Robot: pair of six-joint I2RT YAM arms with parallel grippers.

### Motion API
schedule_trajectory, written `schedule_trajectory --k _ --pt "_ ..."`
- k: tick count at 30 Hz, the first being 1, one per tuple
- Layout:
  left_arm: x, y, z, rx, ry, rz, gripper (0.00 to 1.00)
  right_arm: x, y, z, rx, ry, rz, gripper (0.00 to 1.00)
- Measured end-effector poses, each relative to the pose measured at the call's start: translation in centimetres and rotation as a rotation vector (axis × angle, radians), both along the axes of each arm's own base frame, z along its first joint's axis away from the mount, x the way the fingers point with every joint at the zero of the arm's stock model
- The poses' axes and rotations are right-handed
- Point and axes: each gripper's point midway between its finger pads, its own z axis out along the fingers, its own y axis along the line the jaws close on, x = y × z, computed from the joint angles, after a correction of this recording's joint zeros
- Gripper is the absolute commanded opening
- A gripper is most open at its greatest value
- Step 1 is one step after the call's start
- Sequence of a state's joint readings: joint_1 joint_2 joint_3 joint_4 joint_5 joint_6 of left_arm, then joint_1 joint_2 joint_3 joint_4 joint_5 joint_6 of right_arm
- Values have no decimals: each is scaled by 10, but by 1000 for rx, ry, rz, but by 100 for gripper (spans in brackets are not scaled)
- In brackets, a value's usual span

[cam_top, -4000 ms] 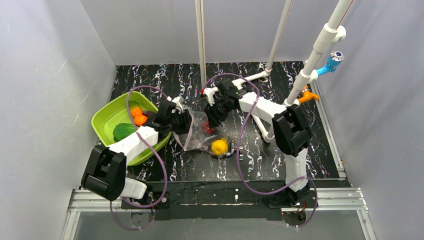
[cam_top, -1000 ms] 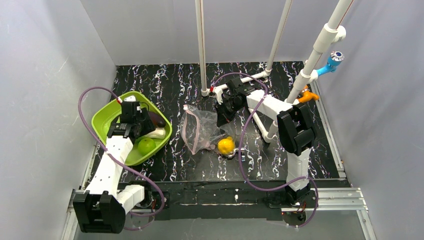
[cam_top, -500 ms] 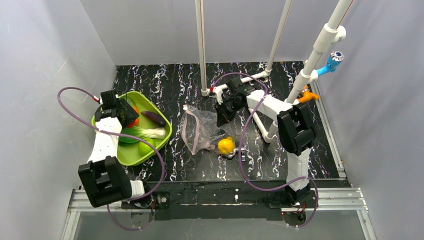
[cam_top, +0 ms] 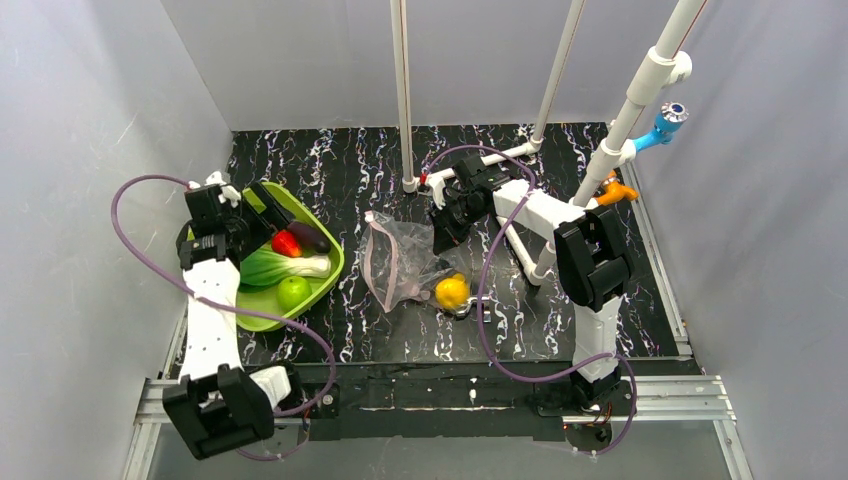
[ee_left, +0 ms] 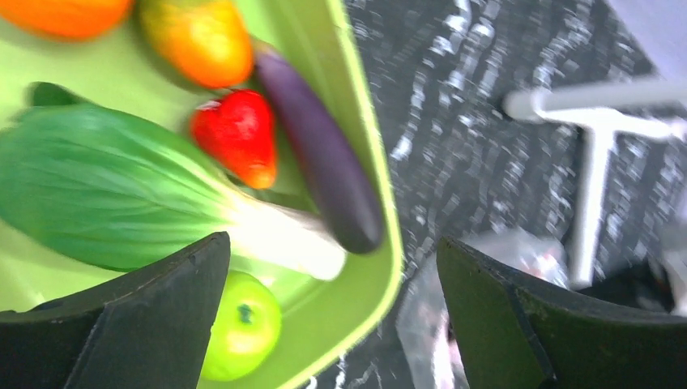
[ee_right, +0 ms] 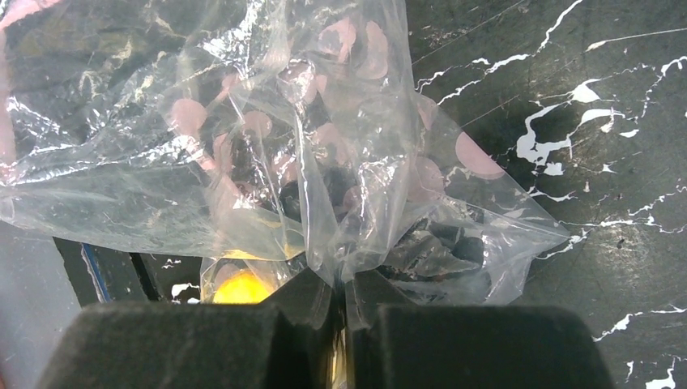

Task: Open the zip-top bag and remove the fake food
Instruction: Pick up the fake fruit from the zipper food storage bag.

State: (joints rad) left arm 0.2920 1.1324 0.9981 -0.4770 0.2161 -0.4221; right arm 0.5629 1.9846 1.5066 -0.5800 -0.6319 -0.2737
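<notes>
The left gripper [cam_top: 262,206] hangs over the far-left part of the lime-green tray [cam_top: 331,274], its jaws spread wide with nothing between them. The tray sits by the table's left edge. In the left wrist view, much of it is cut off or blocked by the two dark fingers [ee_left: 121,324].

What shows there is a leafy bok choy [ee_left: 105,186], a red piece [ee_left: 239,138], a dark purple eggplant [ee_left: 324,162] lying along the rim, and a green round fruit [ee_left: 243,324]. An orange [ee_left: 65,12] is cropped by the top of the view, and a blurred orange-yellow piece [ee_left: 202,40] lies beside it. From above, the arm hides those last two.

The zip-top bag [cam_top: 395,262] lies crumpled in the middle of the table. The right gripper [ee_right: 340,312] is clenched on a fold of its film. The yellow bell pepper lies at the bag's near right corner. Whether it is inside the plastic or just under it is unclear. A small metal fitting [cam_top: 470,310] beside it is too small to make out.
</notes>
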Motion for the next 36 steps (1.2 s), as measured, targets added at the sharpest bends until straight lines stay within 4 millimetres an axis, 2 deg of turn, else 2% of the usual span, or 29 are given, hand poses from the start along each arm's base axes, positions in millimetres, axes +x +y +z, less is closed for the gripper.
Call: schedule_trajectory --k 1,2,3,8,9,11,16,21,27,32,36 --pt "-3 -12 7 -30 -31 -46 98 0 0 0 1 -1 3 13" --pt "-4 -14 8 -34 -35 -52 97 -1 0 0 2 0 5 15" --pt "-13 -37 14 -75 -71 -135 96 -1 0 0 4 -2 8 17" --pt "-52 -110 15 -177 -95 -390 89 -5 1 2 17 6 29 31" --pt "-58 -117 15 -192 -96 -414 86 -6 0 4 18 7 32 36" --pt "-73 -130 15 -218 -103 -455 73 -7 0 9 28 -2 42 46" --pt "-92 -148 16 -264 -123 -505 56 -17 -2 32 68 -42 79 62" --pt "-99 -168 3 -311 -72 -555 52 -31 -7 55 106 -110 127 73" --pt "-117 -191 -23 -326 5 -613 47 -60 -16 68 114 -207 205 76" --pt "-124 -194 -38 -322 34 -607 47 -77 -27 75 122 -299 277 77" --pt "-127 -195 -46 -322 49 -603 50 -97 -42 80 147 -379 351 80"
